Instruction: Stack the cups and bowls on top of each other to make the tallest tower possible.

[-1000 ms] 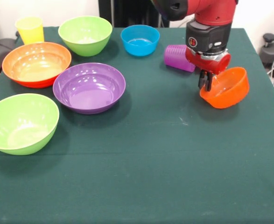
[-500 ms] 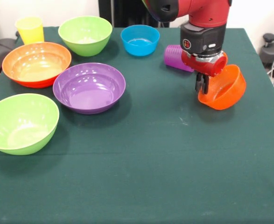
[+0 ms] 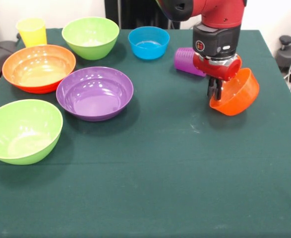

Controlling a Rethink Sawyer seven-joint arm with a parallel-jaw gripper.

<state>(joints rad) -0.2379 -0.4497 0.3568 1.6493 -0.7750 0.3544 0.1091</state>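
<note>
My gripper (image 3: 215,91) is shut on the near-left rim of the small orange bowl (image 3: 238,95), which hangs tilted with its opening toward the left, just above the cloth at the right. A purple ribbed cup (image 3: 187,61) lies on its side just behind the gripper. A small blue bowl (image 3: 148,42) stands at the back centre. At the left are a lime green bowl (image 3: 90,37), a large orange bowl (image 3: 38,68), a purple bowl (image 3: 94,92), a second lime green bowl (image 3: 22,130) and an upright yellow cup (image 3: 31,31).
The green cloth-covered table (image 3: 160,188) ends close to the orange bowl on the right. A black chair base (image 3: 290,52) stands beyond that right edge.
The small orange bowl has been lifted slightly and tilted more steeply toward the left, and the gripper has shifted a little left with it.
</note>
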